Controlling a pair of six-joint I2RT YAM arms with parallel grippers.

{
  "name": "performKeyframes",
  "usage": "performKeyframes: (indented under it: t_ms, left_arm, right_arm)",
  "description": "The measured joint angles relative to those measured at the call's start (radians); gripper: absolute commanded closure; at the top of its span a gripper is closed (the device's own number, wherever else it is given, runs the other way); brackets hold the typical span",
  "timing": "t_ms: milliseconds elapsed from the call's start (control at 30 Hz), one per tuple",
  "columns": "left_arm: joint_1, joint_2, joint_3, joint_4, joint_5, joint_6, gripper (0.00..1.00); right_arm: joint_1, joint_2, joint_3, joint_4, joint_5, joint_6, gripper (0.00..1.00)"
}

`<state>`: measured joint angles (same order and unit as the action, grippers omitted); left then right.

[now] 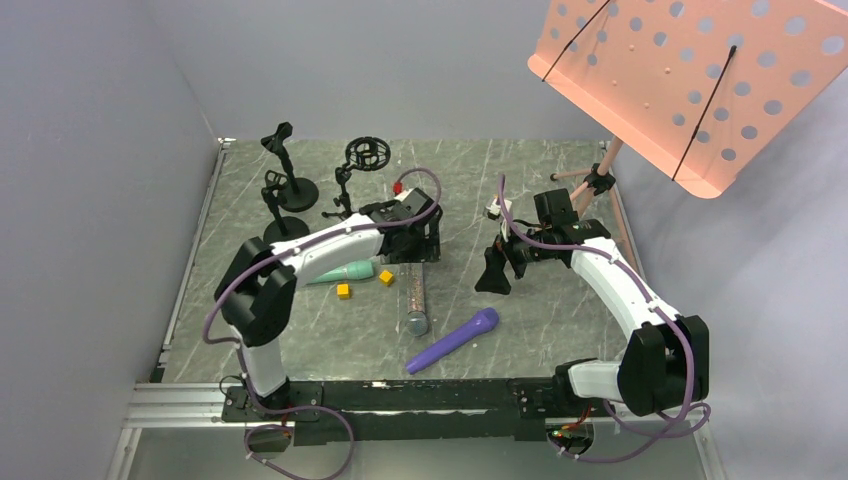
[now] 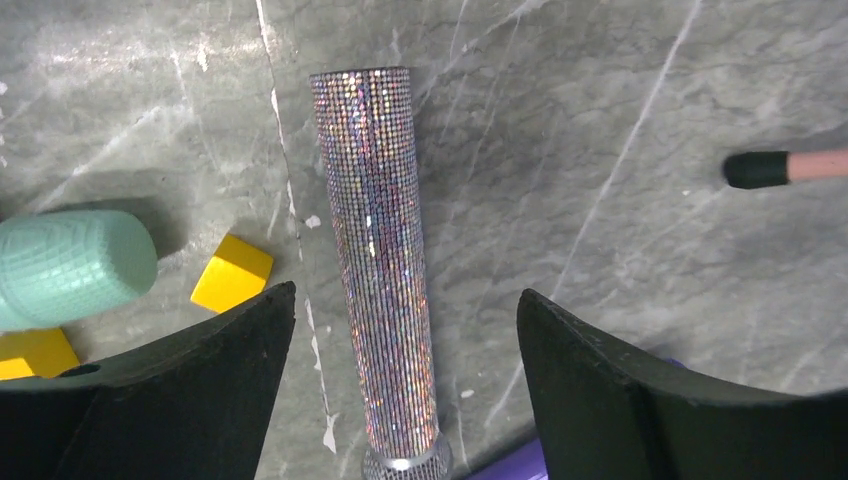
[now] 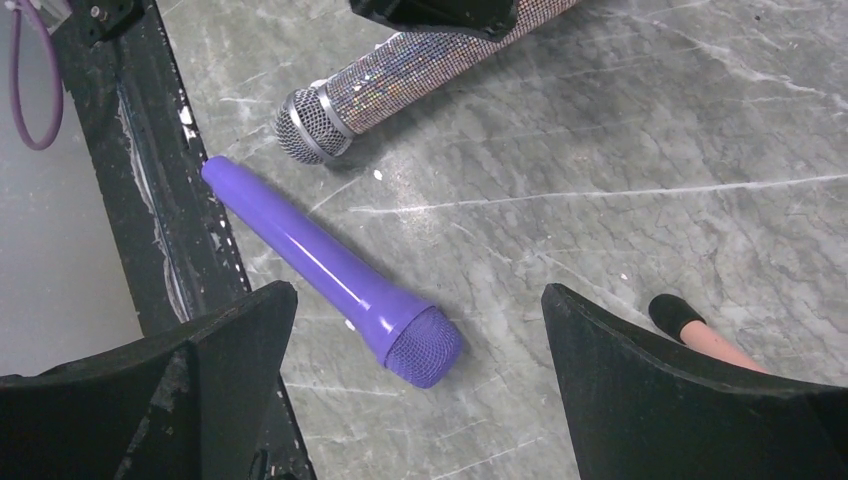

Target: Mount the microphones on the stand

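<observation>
Glittery pinkish-copper microphone (image 2: 385, 250) flat on table (image 2: 600, 100); left gripper (image 2: 405, 295) jaws spread astride handle, lined up for pinch. Right gripper (image 3: 420, 292) jaws spread above purple microphone (image 3: 330, 275). Stands (image 1: 297, 193) well apart, far left.

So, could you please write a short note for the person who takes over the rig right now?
Left gripper: open, with its jaws on both sides of the glittery microphone, not touching it.
Right gripper: open and empty, above the purple microphone.
Things: the glittery and purple microphones lie flat mid-table. The teal microphone lies next to two yellow cubes. The black stands are at the far left, all empty.
Done: no microphone is attached yet.
Left: grasp all three microphones and attach them to the stands.
</observation>
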<state>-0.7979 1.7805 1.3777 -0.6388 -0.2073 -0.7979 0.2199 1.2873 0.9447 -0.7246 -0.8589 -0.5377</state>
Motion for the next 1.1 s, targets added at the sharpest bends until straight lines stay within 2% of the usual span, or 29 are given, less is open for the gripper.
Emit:
performKeyframes:
  t_ms: [367, 633, 767, 933, 1100]
  left_arm:
    - [0.000, 0.203, 0.109, -0.026, -0.002, 0.019, 0.25]
    - [0.013, 0.280, 0.149, -0.037, -0.003, 0.019, 0.31]
    - [0.020, 0.290, 0.149, -0.039, -0.003, 0.019, 0.36]
    - [0.023, 0.297, 0.159, -0.051, -0.006, 0.027, 0.54]
    - [0.024, 0.298, 0.164, -0.054, 0.000, 0.034, 0.59]
  right_arm:
    - [0.000, 0.002, 0.000, 0.015, 0.014, 0.009, 0.00]
    - [0.000, 0.003, 0.000, 0.015, 0.015, 0.011, 0.00]
    - [0.000, 0.003, 0.000, 0.015, 0.016, 0.011, 0.00]
    - [0.000, 0.003, 0.000, 0.015, 0.016, 0.011, 0.00]
    - [0.000, 0.003, 0.000, 0.015, 0.016, 0.011, 0.00]
